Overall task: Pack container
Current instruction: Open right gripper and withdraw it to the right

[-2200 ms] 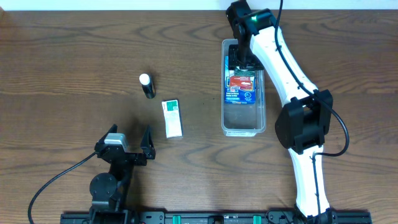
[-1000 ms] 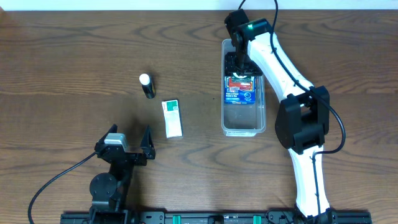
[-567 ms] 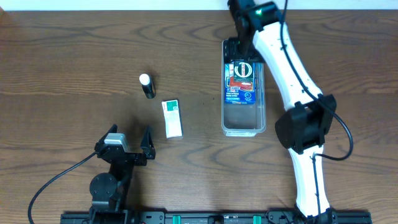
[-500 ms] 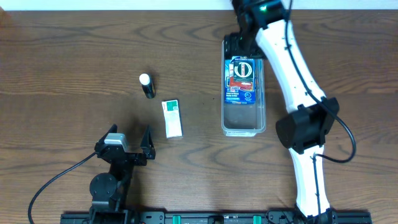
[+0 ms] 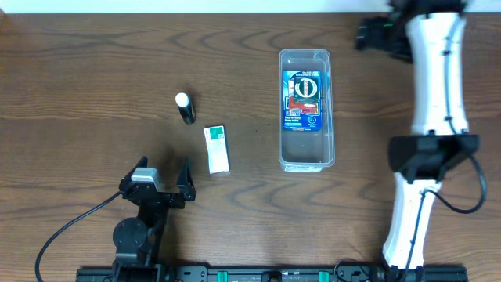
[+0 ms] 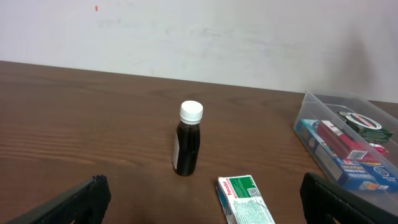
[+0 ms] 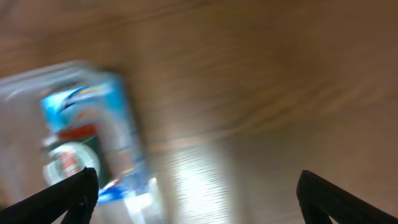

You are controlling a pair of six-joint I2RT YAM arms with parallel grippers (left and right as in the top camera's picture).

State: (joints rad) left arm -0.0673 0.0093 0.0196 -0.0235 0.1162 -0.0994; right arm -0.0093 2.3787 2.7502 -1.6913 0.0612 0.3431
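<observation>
The clear plastic container (image 5: 306, 160) stands right of centre, holding a blue and red packet (image 5: 303, 106) and a small dark green box. It also shows at the right of the left wrist view (image 6: 311, 109) and, blurred, in the right wrist view (image 7: 18, 93). A dark bottle with a white cap (image 5: 185, 108) and a green and white box (image 5: 217, 149) sit left of it. My right gripper (image 5: 368, 35) is open and empty at the far right, clear of the container. My left gripper (image 5: 163, 182) is open and empty, near the table's front edge.
The bottle (image 6: 188, 147) stands upright and the box (image 6: 245, 199) lies flat just ahead of my left fingers. A white wall runs behind the table's far edge. Bare wooden tabletop (image 5: 94, 78) lies around the items.
My right gripper let go of the small dark green box in the container, rose and swung away to the right. The left arm has not moved.
</observation>
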